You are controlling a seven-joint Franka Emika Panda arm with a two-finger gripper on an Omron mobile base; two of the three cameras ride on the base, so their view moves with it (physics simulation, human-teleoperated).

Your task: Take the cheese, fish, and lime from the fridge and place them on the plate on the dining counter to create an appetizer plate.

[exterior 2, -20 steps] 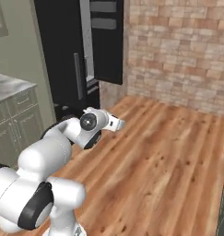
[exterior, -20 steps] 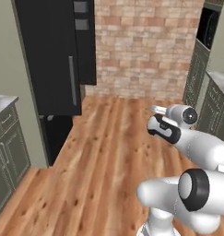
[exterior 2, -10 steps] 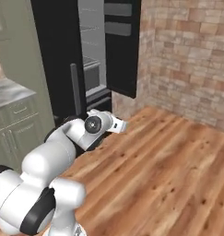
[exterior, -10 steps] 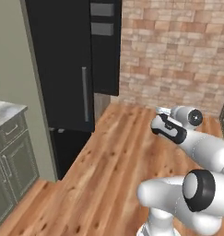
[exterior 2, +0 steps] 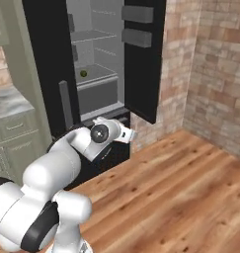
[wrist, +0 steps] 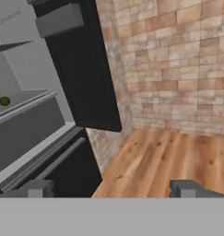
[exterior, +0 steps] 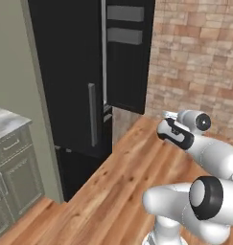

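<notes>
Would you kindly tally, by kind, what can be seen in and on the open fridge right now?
Small green round item on a shelf, likely the lime: 1
Grey door bins on the open door: 2
Grey drawer below the lime's shelf: 1
Vertical grey handle on the left fridge door: 1
Total: 5

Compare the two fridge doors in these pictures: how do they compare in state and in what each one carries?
1. The right fridge door stands swung open; the left fridge door is open too.
2. The right door shows its inner side with grey door bins; the left door shows its outer face with a vertical grey handle.

Both doors are black and belong to the same fridge.
</notes>
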